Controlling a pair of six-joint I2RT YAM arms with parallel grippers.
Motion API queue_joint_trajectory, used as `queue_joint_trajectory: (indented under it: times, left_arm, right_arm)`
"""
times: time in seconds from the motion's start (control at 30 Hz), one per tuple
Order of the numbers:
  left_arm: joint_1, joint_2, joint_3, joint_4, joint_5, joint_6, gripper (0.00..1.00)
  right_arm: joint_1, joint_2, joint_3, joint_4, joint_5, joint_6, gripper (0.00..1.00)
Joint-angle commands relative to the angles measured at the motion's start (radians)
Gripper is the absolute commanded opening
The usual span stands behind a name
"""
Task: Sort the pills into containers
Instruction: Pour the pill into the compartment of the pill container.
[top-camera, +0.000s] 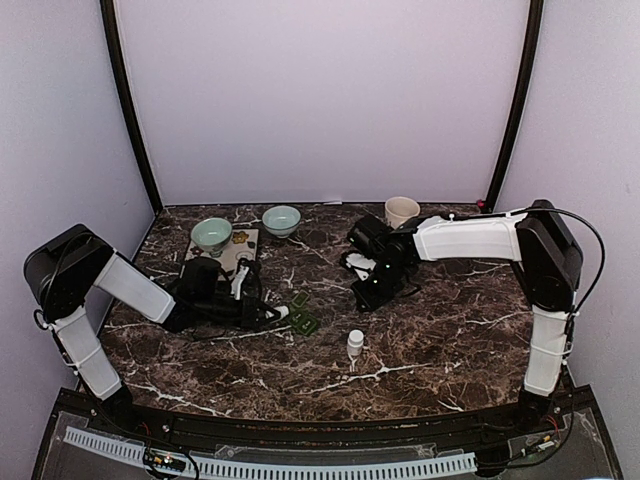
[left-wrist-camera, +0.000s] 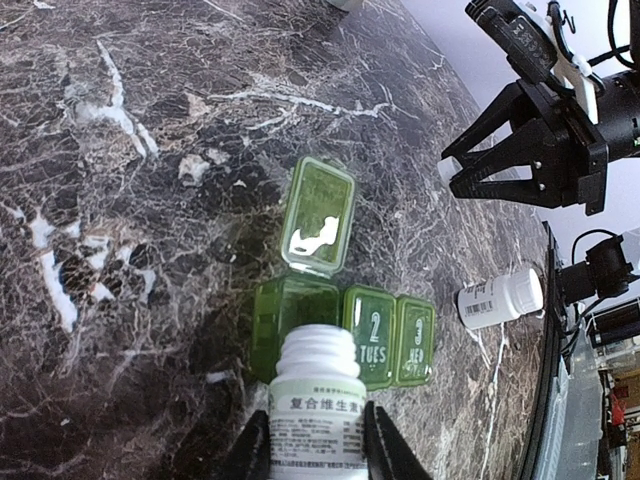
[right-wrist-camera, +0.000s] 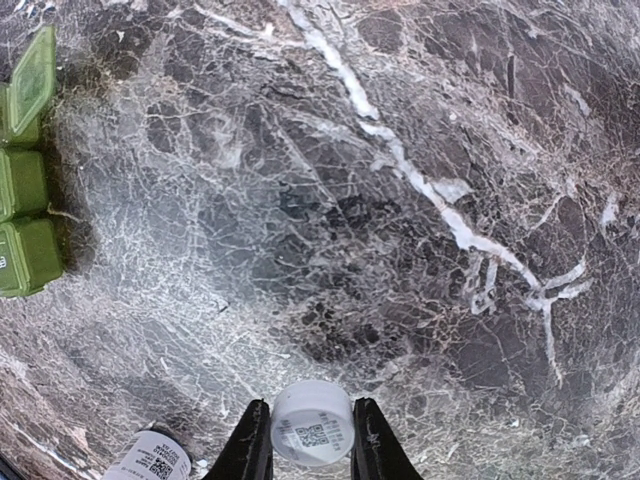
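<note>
Dark marble worktop (top-camera: 450, 340). Closest to the near edge, about mid-width, a second white bottle (top-camera: 355, 343) stands upright with its cap on, alone.

Just beyond it, around the worktop's middle and slightly left, lies the green pill organiser (left-wrist-camera: 375, 335), a short row of lidded compartments. The end lid (left-wrist-camera: 322, 215) is flipped open and stands tilted up from its hinge. The next two lids are closed and read "2 TUES" and "3 WED". Can't tell what is in the open compartment.

The left gripper (left-wrist-camera: 318, 442) comes in low from the left edge, fingers narrow and clamped on a white pill bottle (left-wrist-camera: 320, 395). The bottle is uncapped, its printed label faces the wrist camera, and its mouth is right at the open compartment. Can't tell whether it touches.

The right gripper (right-wrist-camera: 312, 432) hangs above bare marble right of the organiser, apart from it, fingers pinching a white cap (right-wrist-camera: 312, 420) with a QR sticker.

Along the far edge, left of centre, a teal bowl (top-camera: 211, 235) sits on a patterned mat (top-camera: 243, 250), with a second teal bowl (top-camera: 281, 219) beside it. A cream mug (top-camera: 402, 211) stands right of centre.
</note>
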Motion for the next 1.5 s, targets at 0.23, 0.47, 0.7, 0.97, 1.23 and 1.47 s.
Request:
queue_joint_trajectory:
  times: [0.23, 0.47, 0.7, 0.97, 1.23, 1.47]
  left_arm:
    - [-0.009, -0.065, 0.042, -0.086, -0.012, 0.047, 0.0]
    - [-0.009, -0.081, 0.055, -0.114, -0.014, 0.056, 0.0]
    - [-0.011, -0.091, 0.065, -0.156, -0.023, 0.071, 0.0]
    - [-0.013, -0.098, 0.071, -0.178, -0.033, 0.078, 0.0]
    - [-0.02, -0.103, 0.084, -0.204, -0.046, 0.087, 0.0]
    - [-0.023, -0.11, 0.094, -0.226, -0.051, 0.094, 0.0]
  right_arm:
    - [0.001, -0.032, -0.004, 0.018, -0.006, 0.009, 0.0]
    - [0.001, -0.033, -0.005, 0.02, -0.008, 0.009, 0.0]
    - [0.001, -0.034, -0.006, 0.02, -0.008, 0.009, 0.0]
    - [0.002, -0.035, -0.01, 0.025, -0.01, 0.011, 0.0]
    - [0.001, -0.037, -0.008, 0.024, -0.011, 0.012, 0.0]
    - [0.001, -0.036, -0.005, 0.024, -0.011, 0.011, 0.0]
